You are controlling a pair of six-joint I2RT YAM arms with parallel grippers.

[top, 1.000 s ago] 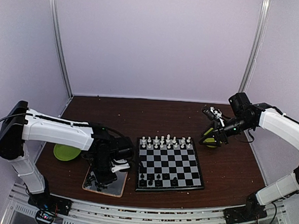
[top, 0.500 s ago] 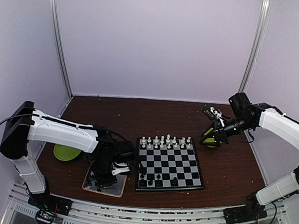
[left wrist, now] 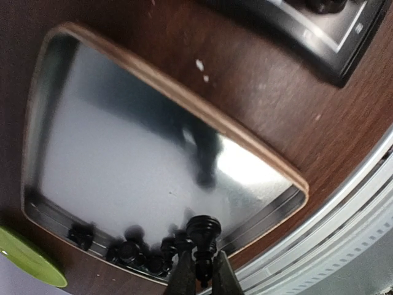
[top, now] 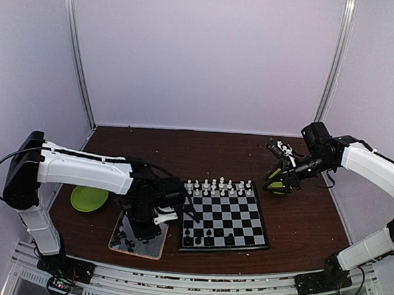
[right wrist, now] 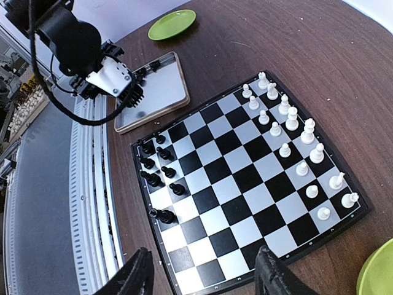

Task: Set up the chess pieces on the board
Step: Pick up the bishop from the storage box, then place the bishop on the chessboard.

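Observation:
The board (top: 223,216) lies at the table's middle. White chess pieces (top: 219,186) fill its far two rows, and several black ones (right wrist: 157,165) stand on its near-left squares. My left gripper (left wrist: 202,278) is shut on the stem of a black chess piece (left wrist: 204,233) and holds it above the near end of the metal tray (left wrist: 184,101). More black pieces (left wrist: 132,252) lie huddled in that tray's corner. My right gripper (right wrist: 202,279) hangs open and empty beyond the board's far right corner, looking down over the board (right wrist: 245,178).
One green plate (top: 89,198) lies left of the tray (top: 138,241); another (right wrist: 377,273) sits under my right gripper (top: 277,176). The board's black rim (left wrist: 319,43) runs close to the tray. The table's metal front rail is just in front of the tray.
The left gripper's jaws have shut on a black piece in the tray, and it has shifted right toward the board's near-left corner. The right arm has not moved.

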